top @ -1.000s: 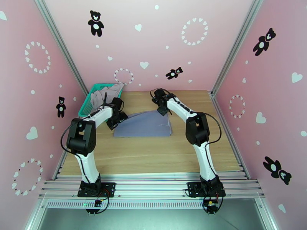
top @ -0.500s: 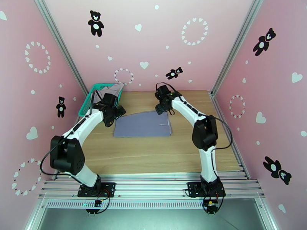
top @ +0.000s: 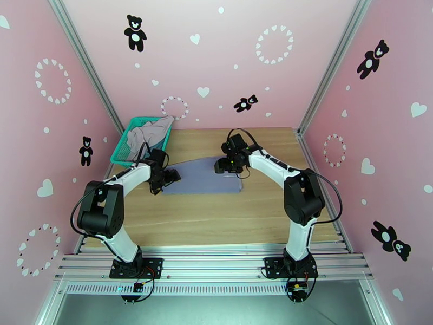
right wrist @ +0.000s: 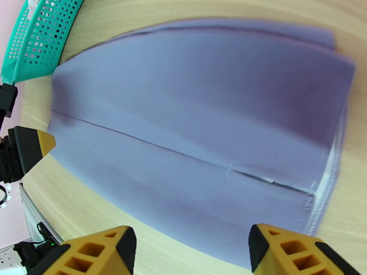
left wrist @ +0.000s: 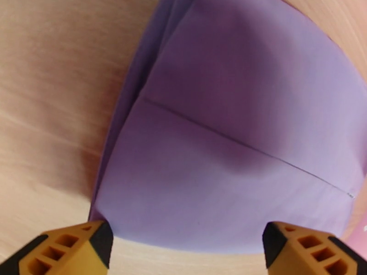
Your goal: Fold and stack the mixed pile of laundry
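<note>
A grey-lavender garment [top: 203, 177] lies flat on the wooden table, with layered edges along its left side [left wrist: 229, 134] and a seam across it [right wrist: 197, 124]. My left gripper [top: 173, 175] hovers at its left edge, open, both orange fingertips wide apart with nothing between them [left wrist: 188, 253]. Over the garment's far right part is my right gripper [top: 220, 167], also open and empty [right wrist: 192, 253]. A pale mauve-grey garment [top: 153, 132] lies crumpled in the basket.
The green mesh basket [top: 123, 150] stands at the table's far left corner, and its rim [right wrist: 36, 37] is close to the garment's far left edge. Pink walls close in three sides. Bare wood stretches in front of the garment.
My left gripper has swung from beside the basket down to the garment's left edge. The right gripper has come from the far edge toward me, over the garment. The garment has not moved.
</note>
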Action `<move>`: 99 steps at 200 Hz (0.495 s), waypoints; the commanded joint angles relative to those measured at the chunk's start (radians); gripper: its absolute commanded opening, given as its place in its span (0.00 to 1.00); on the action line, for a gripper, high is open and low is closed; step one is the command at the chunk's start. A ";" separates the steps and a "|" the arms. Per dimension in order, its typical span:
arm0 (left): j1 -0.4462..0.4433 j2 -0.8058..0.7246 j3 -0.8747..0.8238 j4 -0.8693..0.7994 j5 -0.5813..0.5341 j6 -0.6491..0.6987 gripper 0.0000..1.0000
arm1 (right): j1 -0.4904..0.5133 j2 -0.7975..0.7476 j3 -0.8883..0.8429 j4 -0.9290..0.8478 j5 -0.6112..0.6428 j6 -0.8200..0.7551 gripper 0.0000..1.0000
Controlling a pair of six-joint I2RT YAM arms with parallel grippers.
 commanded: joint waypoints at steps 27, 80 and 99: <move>0.007 -0.037 0.057 -0.039 -0.056 0.138 0.96 | 0.003 -0.091 -0.074 0.080 -0.023 0.060 0.70; 0.007 -0.085 0.054 -0.104 -0.146 0.154 0.99 | 0.003 -0.018 -0.060 0.108 -0.017 0.110 0.68; 0.007 -0.051 0.072 -0.110 -0.133 0.185 0.99 | 0.003 -0.015 -0.058 0.105 -0.008 0.108 0.68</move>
